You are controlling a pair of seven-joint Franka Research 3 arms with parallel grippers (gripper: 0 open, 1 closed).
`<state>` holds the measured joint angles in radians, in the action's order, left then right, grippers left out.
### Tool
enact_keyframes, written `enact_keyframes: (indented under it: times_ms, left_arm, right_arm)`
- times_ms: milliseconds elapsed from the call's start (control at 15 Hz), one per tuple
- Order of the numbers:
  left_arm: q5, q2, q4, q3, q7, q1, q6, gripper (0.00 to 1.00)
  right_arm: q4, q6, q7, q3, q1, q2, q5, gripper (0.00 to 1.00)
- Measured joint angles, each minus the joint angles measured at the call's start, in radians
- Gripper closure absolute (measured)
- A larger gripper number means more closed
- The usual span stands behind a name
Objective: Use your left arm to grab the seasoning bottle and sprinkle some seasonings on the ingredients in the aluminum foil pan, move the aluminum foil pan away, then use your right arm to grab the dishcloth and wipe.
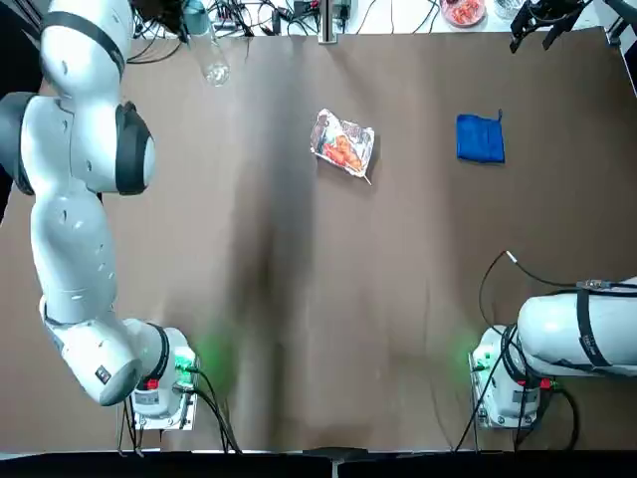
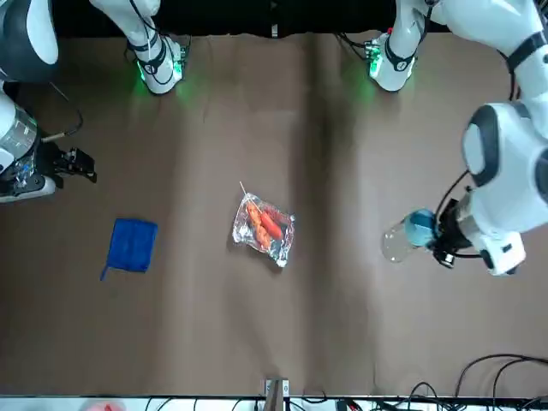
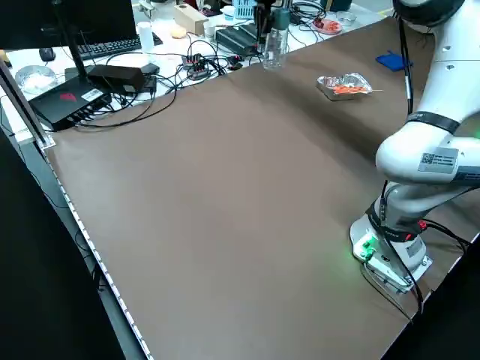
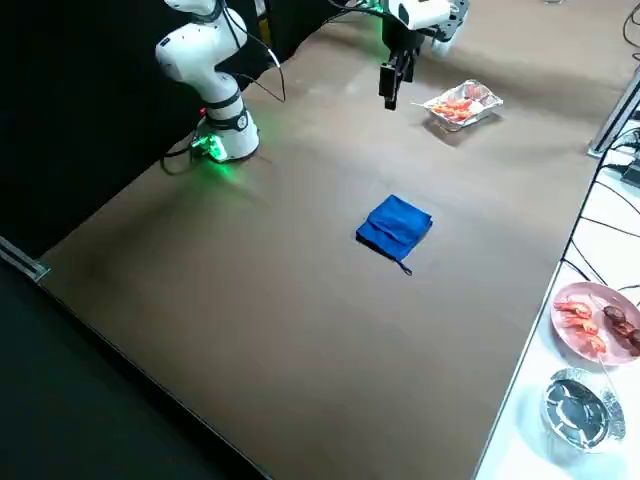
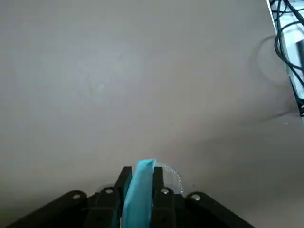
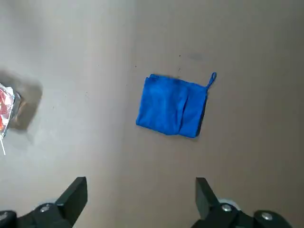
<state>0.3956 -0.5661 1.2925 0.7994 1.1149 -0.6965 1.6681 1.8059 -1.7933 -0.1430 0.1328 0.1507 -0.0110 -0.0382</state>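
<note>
Brown matte desk [image 1: 299,329], cables along far edge. Left gripper [image 5: 140,183] clamps clear bottle [image 2: 402,237] by blue cap. Right gripper [image 6: 140,199] wide open, empty. Crinkled foil pan [image 1: 343,144], folded blue cloth [image 1: 480,138].

Pink plate [image 4: 592,318], perhaps of food, beside metal bowl [image 4: 578,408].

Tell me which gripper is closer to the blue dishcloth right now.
Right. The right gripper, open, hovers near the dishcloth; the left gripper holds the seasoning bottle far across the table.
</note>
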Motion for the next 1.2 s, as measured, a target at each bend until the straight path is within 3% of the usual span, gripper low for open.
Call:
enact_keyframes:
  times_ms: [533, 800, 1200]
  left_arm:
    - [0.086, -0.024, 0.099, -0.041, -0.151, 0.127, 0.134, 0.77]
    - [0.092, -0.085, 0.205, -0.065, -0.128, 0.124, 0.277, 0.77]
    - [0.096, -0.089, 0.259, -0.087, -0.031, 0.115, 0.302, 0.77]
  right_arm:
    - [0.0, 0.0, 0.0, 0.001, -0.001, 0.001, 0.0, 0.0]
    - [0.0, 0.0, 0.0, 0.001, -0.001, 0.001, 0.0, 0.0]
    - [0.0, 0.0, -0.001, 0.001, -0.001, 0.001, 0.0, 0.0]
